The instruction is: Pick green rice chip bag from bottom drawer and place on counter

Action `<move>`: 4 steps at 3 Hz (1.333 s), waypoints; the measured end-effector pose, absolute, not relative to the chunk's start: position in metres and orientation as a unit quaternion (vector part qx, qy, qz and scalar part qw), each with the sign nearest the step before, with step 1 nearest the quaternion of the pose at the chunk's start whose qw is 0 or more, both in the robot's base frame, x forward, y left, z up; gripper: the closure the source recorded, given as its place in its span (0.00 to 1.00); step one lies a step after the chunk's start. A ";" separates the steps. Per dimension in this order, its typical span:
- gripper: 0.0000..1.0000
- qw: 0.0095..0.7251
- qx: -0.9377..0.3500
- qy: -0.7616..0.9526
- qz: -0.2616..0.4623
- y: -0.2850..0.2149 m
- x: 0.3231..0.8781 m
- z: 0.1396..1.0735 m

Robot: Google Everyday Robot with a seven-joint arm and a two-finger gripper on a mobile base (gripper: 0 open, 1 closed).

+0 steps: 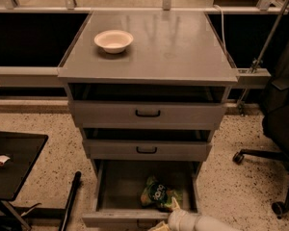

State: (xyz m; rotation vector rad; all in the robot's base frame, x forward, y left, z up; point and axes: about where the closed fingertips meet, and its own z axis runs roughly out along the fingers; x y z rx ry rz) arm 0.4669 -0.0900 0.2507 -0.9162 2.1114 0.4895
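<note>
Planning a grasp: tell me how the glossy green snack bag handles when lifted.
The crumpled, glossy green rice chip bag looks floppy and probably slippery. Small and puffy, likely light. The gripper is beside it, at the front of the grey bottom drawer.

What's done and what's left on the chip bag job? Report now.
Done: the bottom drawer stands open. In hand: the pincer is low at the drawer's front right, beside the bag, which lies on the drawer floor, not yet lifted. Left: grip the bag, lift it, set it on the counter, where a bowl sits.
</note>
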 end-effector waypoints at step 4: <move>0.00 0.434 -0.363 0.811 0.146 -0.084 0.551 0.237</move>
